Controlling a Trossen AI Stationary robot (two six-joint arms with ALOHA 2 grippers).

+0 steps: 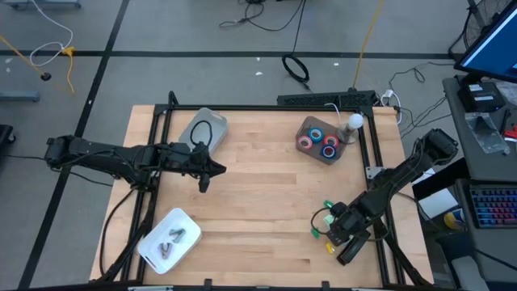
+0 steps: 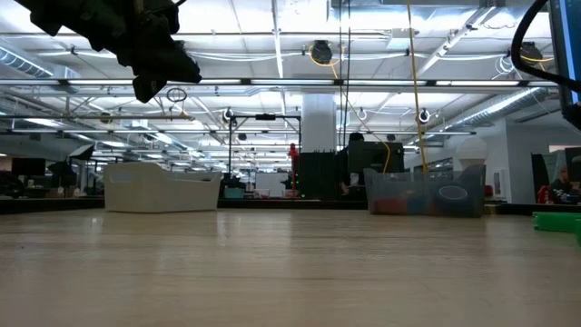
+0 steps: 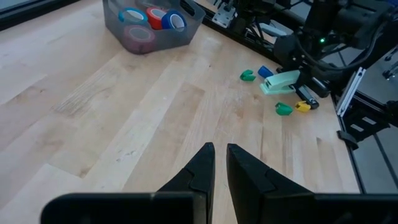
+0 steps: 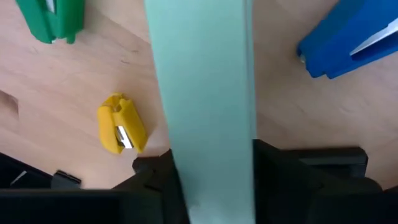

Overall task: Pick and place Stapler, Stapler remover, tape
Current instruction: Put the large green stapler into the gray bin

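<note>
A pale green stapler [image 4: 202, 93] lies on the wooden table near its right front corner, and my right gripper [image 4: 214, 180] stands over it, closing on it. Staple removers lie around it: two green ones [image 4: 50, 18], a yellow one [image 4: 121, 124] and a blue one [image 4: 348, 37]. Red and blue tape rolls [image 1: 328, 150] sit in a grey bin [image 1: 311, 125] at the far right. My left gripper [image 3: 219, 152] hovers shut above the table's left half, holding nothing. My right gripper has the stapler's two long sides [image 4: 180, 168] between its two fingers [image 4: 155, 180]. The fingers come from above, slanting down, and lie across the stapler. The stapler's underside rests on the table [image 3: 277, 87].
A white tray [image 1: 153, 250] holding grey items sits at the front left. A grey bin [image 1: 212, 120] stands at the far left. A black frame [image 1: 258, 107] runs along the table's edges. Bare wood [image 1: 258, 194] lies across the middle.
</note>
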